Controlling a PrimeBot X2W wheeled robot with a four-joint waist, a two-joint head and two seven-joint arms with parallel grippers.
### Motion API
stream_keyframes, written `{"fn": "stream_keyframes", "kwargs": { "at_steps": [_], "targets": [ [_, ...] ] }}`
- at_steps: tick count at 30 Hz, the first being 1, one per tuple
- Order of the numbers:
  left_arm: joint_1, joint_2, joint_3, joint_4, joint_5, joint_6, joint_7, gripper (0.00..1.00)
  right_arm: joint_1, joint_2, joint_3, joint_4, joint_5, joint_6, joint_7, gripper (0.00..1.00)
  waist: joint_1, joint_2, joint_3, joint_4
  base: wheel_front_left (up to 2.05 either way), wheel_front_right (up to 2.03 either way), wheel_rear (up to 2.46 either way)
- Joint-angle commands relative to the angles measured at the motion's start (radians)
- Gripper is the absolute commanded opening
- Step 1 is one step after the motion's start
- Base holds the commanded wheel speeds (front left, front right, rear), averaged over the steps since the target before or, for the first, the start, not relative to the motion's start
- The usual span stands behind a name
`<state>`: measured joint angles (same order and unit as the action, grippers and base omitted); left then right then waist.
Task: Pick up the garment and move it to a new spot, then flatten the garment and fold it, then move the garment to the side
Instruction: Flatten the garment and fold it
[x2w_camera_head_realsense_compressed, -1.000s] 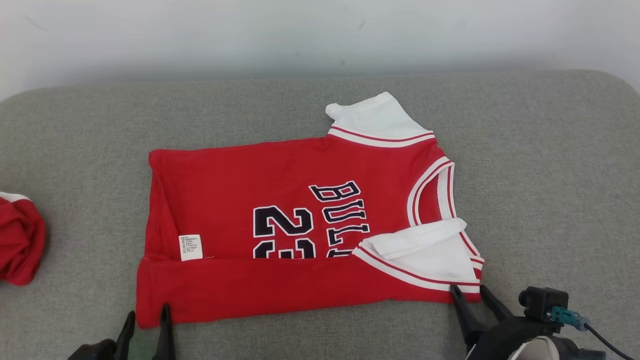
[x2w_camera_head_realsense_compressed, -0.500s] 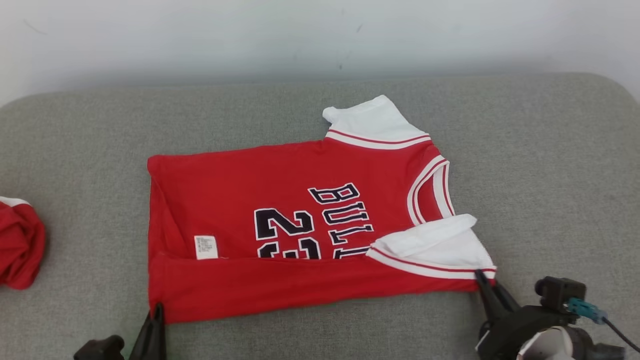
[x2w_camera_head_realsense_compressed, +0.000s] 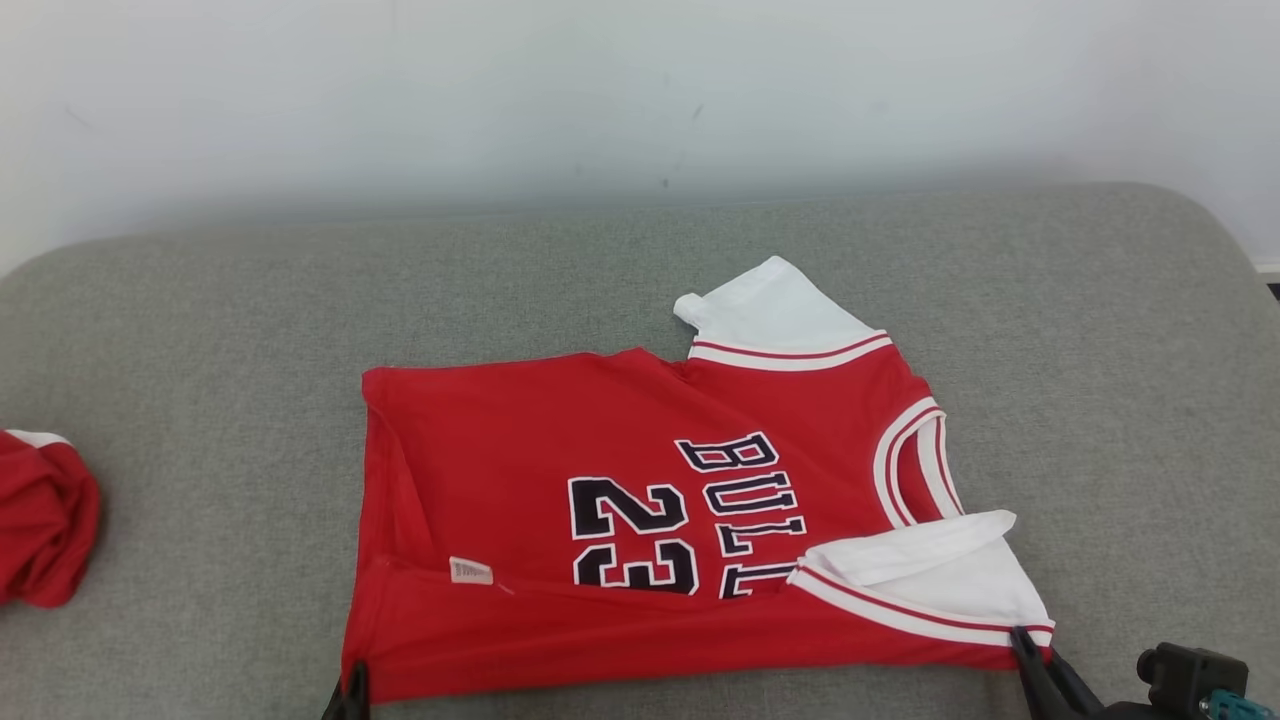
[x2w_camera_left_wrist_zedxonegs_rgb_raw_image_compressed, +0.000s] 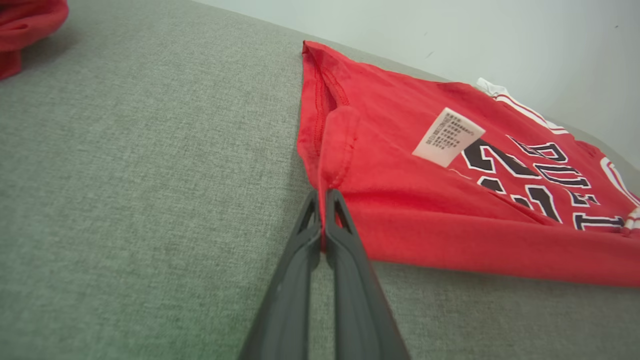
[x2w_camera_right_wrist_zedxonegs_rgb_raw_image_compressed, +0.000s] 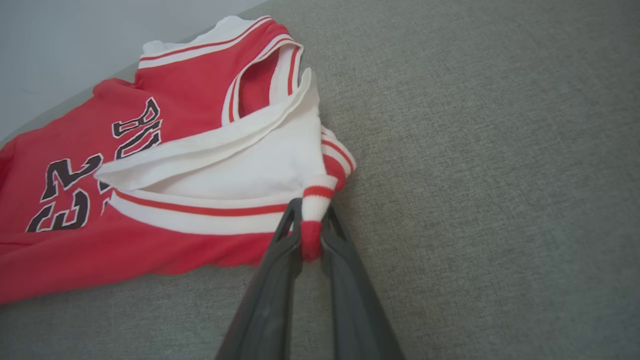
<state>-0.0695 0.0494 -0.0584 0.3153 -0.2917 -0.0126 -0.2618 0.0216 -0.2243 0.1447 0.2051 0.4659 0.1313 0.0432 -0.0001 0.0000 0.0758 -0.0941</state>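
Note:
The garment (x2w_camera_head_realsense_compressed: 560, 470) is a red jersey with white sleeves and dark "BULLS 23" lettering, lying partly folded on the grey cushion, its near long edge turned over the front. My left gripper (x2w_camera_head_realsense_compressed: 352, 695) is shut on the garment's (x2w_camera_left_wrist_zedxonegs_rgb_raw_image_compressed: 400, 165) near left hem corner; in the left wrist view the left gripper (x2w_camera_left_wrist_zedxonegs_rgb_raw_image_compressed: 323, 197) pinches a fold of red cloth. At the other end, my right gripper (x2w_camera_head_realsense_compressed: 1025, 640) is shut on the striped sleeve corner, which bunches between its fingers at the right gripper (x2w_camera_right_wrist_zedxonegs_rgb_raw_image_compressed: 311, 212) in the right wrist view, with the garment (x2w_camera_right_wrist_zedxonegs_rgb_raw_image_compressed: 150, 125) stretching away.
A second bunched red garment (x2w_camera_head_realsense_compressed: 40, 520) lies at the cushion's left edge. The grey cushion (x2w_camera_head_realsense_compressed: 1130, 400) has open room to the right and behind the jersey. A pale wall (x2w_camera_head_realsense_compressed: 600, 90) rises behind it.
Both grippers went from open to shut on the jersey's near corners. The near edge has lifted and the care label has tipped over. The head camera has shifted, so the scene sits lower.

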Motion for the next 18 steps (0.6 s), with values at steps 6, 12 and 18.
{"fn": "stream_keyframes", "kwargs": {
  "at_steps": [6,12,18],
  "targets": [
    [0.063,0.002,0.006,-0.006,-0.017,0.02,-0.003,0.0,0.055,0.025,-0.012,-0.06,-0.013,-0.001,0.05,0.0,0.0001,0.0,-0.018,-0.006,0.0,0.0,0.0],
    [0.069,0.002,0.003,0.04,-0.009,0.014,-0.003,0.45,0.078,0.035,-0.022,-0.06,-0.037,-0.001,0.057,0.2,0.0001,0.0,-0.04,0.006,0.0,0.0,0.0],
    [0.078,0.002,0.007,0.007,-0.001,0.031,-0.003,1.0,0.084,0.053,-0.035,-0.072,-0.08,-0.001,0.002,1.0,0.0001,0.0,-0.057,0.014,0.0,0.0,0.0]
  ]
}}
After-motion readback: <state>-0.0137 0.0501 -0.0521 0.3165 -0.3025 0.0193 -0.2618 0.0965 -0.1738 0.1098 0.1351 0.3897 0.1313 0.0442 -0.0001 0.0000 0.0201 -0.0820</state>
